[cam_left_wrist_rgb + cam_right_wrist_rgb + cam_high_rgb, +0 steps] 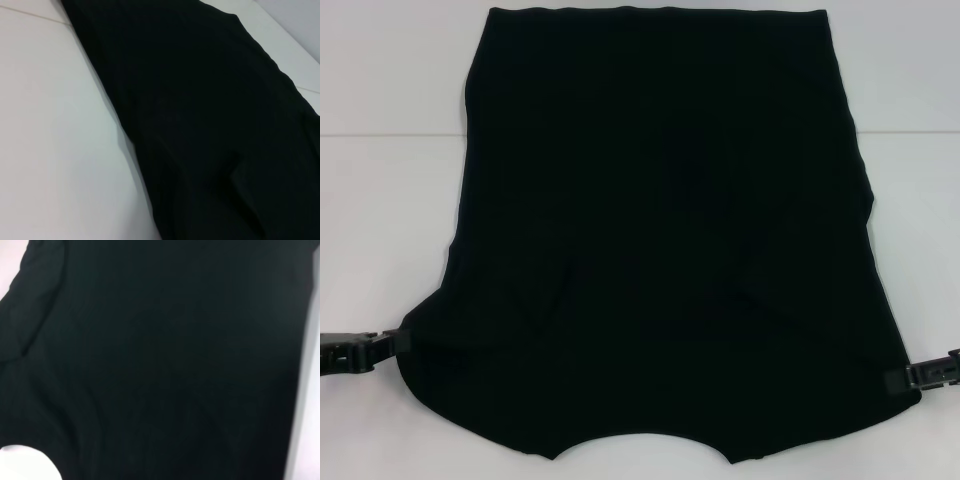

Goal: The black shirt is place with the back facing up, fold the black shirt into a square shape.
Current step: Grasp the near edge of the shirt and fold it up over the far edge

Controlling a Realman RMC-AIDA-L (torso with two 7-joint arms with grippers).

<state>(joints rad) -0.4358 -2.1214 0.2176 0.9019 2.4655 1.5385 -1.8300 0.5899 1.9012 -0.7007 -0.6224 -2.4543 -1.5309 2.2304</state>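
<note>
The black shirt (pixel 660 230) lies spread on the white table (pixel 380 200), plain side up, its sleeves tucked in and its curved neckline nearest me. My left gripper (pixel 402 340) reaches in from the left and is clamped on the shirt's near left shoulder edge. At the near right shoulder edge my right gripper (pixel 895 380) is still open, one finger pad lying on top of the cloth. The left wrist view shows the black shirt (pixel 200 125) running across the table (pixel 50 125). In the right wrist view the black shirt (pixel 165 360) takes up nearly everything.
A faint seam crosses the table (pixel 390 133) behind the left arm. The shirt's hem reaches the far edge of the head view. Bare white table lies on both sides of the shirt.
</note>
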